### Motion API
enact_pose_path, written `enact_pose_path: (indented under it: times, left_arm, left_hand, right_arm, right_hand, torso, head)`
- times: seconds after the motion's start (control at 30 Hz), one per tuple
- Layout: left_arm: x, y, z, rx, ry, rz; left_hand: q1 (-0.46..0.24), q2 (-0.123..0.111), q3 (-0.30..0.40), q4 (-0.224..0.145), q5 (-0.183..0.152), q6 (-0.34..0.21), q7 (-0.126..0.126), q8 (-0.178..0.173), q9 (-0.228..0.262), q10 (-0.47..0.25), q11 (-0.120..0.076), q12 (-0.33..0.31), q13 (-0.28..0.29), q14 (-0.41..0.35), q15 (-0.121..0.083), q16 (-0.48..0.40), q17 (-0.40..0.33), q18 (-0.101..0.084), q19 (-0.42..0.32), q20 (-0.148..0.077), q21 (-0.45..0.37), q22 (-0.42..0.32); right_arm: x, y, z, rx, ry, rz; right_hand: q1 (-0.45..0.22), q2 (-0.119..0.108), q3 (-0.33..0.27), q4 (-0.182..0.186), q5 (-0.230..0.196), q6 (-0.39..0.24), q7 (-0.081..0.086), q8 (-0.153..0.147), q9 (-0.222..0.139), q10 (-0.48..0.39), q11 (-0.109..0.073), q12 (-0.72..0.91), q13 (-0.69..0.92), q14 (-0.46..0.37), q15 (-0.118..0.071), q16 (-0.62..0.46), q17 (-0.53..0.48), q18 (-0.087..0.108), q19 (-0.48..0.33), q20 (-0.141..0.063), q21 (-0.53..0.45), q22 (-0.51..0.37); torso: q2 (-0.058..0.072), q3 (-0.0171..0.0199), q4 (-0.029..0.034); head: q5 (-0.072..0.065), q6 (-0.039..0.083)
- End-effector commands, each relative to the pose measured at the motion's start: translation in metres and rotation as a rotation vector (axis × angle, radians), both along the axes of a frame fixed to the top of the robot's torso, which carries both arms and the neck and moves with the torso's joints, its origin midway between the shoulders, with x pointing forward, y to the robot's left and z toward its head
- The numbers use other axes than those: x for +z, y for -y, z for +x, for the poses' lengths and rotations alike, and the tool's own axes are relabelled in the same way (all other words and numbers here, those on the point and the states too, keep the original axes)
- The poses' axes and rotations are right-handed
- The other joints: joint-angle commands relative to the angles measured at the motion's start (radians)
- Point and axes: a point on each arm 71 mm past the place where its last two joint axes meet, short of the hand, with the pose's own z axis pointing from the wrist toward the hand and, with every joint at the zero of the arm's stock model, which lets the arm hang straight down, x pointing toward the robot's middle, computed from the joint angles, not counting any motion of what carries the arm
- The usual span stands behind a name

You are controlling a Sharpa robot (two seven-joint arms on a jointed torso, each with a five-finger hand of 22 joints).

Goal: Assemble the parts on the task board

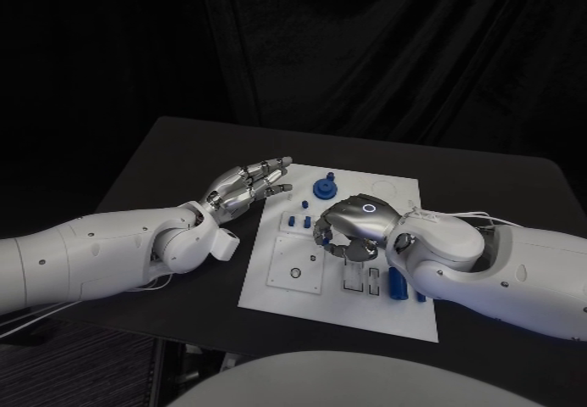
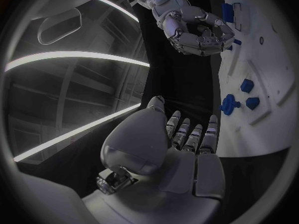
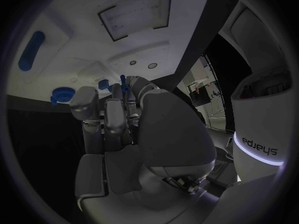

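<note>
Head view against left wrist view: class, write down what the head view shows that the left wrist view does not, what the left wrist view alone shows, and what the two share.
Head view alone: the black table around the whole task board, the long blue part near the robot, and the clear block beside it.

Left wrist view alone: the palm side of the left hand, fingers straight and holding nothing.

Both: the right hand, curled over the board, and the round blue gear-like part at the board's far edge.
</note>
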Motion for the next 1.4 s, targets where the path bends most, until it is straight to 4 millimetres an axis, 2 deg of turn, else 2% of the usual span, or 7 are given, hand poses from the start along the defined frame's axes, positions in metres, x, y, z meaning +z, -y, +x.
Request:
enact_pose_path:
  times: [0.03,0.17,0.37,0.6,0.93,1.2,1.4]
  left_arm:
    - [0.003,0.002,0.0,-0.001,0.031,-0.035]
    - [0.002,0.003,0.0,-0.005,0.028,-0.036]
    - [0.001,0.005,0.0,-0.013,0.021,-0.037]
    - [0.001,0.005,-0.001,-0.01,0.021,-0.037]
    - [-0.001,0.006,-0.001,-0.013,0.018,-0.037]
    - [-0.002,0.006,-0.001,-0.015,0.013,-0.037]
    - [-0.003,0.005,-0.002,-0.013,0.01,-0.035]
  left_hand:
    - [0.008,0.004,0.007,0.0,0.004,0.005,0.009,0.004,0.002,0.002,0.005,0.008,0.002,-0.006,-0.001,0.004,0.0,0.02,0.001,-0.005,0.001,-0.002]
    - [0.009,0.005,0.008,0.0,0.004,0.007,0.011,0.005,0.002,0.003,0.006,0.009,0.002,-0.006,-0.001,0.004,0.0,0.021,0.001,-0.005,0.0,-0.003]
    - [0.015,0.01,0.012,0.003,0.004,0.035,0.038,0.01,0.006,0.006,-0.002,0.014,0.002,0.004,0.001,0.009,0.002,0.021,0.003,-0.003,0.0,-0.007]
    - [0.017,0.007,0.011,0.004,0.004,0.028,0.027,0.008,0.004,0.006,0.006,0.016,0.002,0.007,-0.006,0.01,0.003,0.025,0.001,-0.005,-0.001,-0.012]
    - [0.017,0.007,0.011,0.004,0.005,0.026,0.024,0.007,0.004,0.005,0.007,0.015,0.002,0.004,-0.007,0.009,0.002,0.025,0.002,-0.005,-0.001,-0.012]
    - [0.018,0.007,0.011,0.004,0.005,0.025,0.024,0.007,0.004,0.004,0.008,0.014,0.002,0.003,-0.007,0.009,0.002,0.026,0.001,-0.005,-0.001,-0.013]
    - [0.019,0.006,0.011,0.003,0.007,0.025,0.023,0.006,0.004,0.004,0.008,0.014,0.002,0.003,-0.007,0.009,0.002,0.026,0.003,-0.005,-0.001,-0.012]
  right_arm:
    - [-0.005,-0.003,-0.001,0.0,-0.012,-0.027]
    - [-0.007,-0.007,-0.002,0.005,-0.016,-0.025]
    - [-0.012,-0.011,-0.005,0.01,-0.024,-0.016]
    - [-0.019,-0.014,-0.008,0.015,-0.032,0.0]
    - [-0.022,-0.016,-0.007,0.015,-0.034,0.001]
    - [-0.024,-0.018,-0.006,0.018,-0.035,0.0]
    - [-0.028,-0.019,-0.006,0.018,-0.039,-0.001]
  right_hand:
    - [0.001,0.006,0.002,0.005,-0.01,-0.001,0.0,-0.004,-0.001,0.011,-0.003,0.0,-0.001,-0.001,0.008,-0.004,-0.001,-0.011,-0.001,0.005,-0.002,0.122]
    - [0.002,0.005,0.002,0.005,-0.012,0.0,0.0,-0.004,-0.002,0.012,-0.003,-0.001,-0.001,-0.001,0.009,-0.003,0.0,-0.011,-0.001,0.005,-0.001,0.122]
    - [0.002,0.005,0.002,0.004,-0.015,0.001,0.0,-0.004,-0.002,0.012,-0.002,-0.001,-0.001,0.0,0.009,-0.002,0.002,-0.011,-0.001,0.006,-0.001,0.122]
    - [0.004,0.003,0.002,0.002,-0.016,0.003,0.0,-0.005,-0.003,0.012,-0.002,-0.003,-0.002,0.003,0.009,0.003,0.006,-0.011,0.0,0.006,0.001,0.123]
    - [0.005,0.003,0.003,0.002,-0.017,0.005,0.0,-0.005,-0.003,0.013,-0.002,-0.004,-0.003,0.003,0.009,0.003,0.006,-0.01,-0.001,0.007,-0.002,0.122]
    - [0.006,0.003,0.003,0.001,-0.017,0.006,0.001,-0.005,-0.003,0.013,-0.002,-0.004,-0.003,0.003,0.009,0.003,0.007,-0.01,-0.001,0.007,0.0,0.122]
    - [0.005,0.003,0.003,0.002,-0.018,0.007,0.001,-0.004,-0.003,0.014,-0.002,-0.004,-0.003,0.003,0.009,0.003,0.006,-0.01,-0.001,0.007,-0.002,0.122]
  torso:
    - [0.0,-0.0024,0.0012]
    - [0.001,-0.0018,0.0019]
    - [0.002,-0.0006,0.0014]
    - [0.001,-0.0008,-0.0041]
    - [-0.001,0.0,-0.0023]
    - [-0.001,-0.0008,-0.0008]
    - [-0.001,-0.0005,-0.0031]
  head:
    - [0.007,0.0]
    - [0.01,0.0]
    - [0.021,0.0]
    - [0.033,0.0]
    - [0.035,0.0]
    - [0.028,0.0]
    - [0.032,0.0]
